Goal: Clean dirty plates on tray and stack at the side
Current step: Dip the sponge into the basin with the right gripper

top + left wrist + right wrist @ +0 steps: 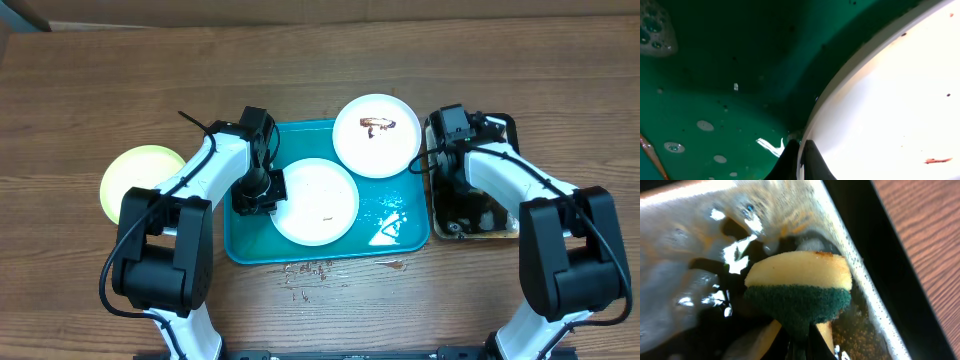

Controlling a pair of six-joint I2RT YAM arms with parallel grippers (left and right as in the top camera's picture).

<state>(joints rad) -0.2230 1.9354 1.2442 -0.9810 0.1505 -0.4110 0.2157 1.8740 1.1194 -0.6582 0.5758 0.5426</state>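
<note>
Left hand (270, 190) pinching white plate (320, 200) by its left rim on tray (245, 240), mid-bench, right hand (802, 342) clamping sponge (797, 280) in basin (875, 245)

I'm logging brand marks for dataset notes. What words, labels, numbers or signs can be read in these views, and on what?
None: no view shows any readable text.
The white plate in the tray, the smeared white plate, the yellow-green plate, the tray, the basin and the sponge are unmarked on the sides shown.
The brown marks on the plates are smears, not writing.
</note>
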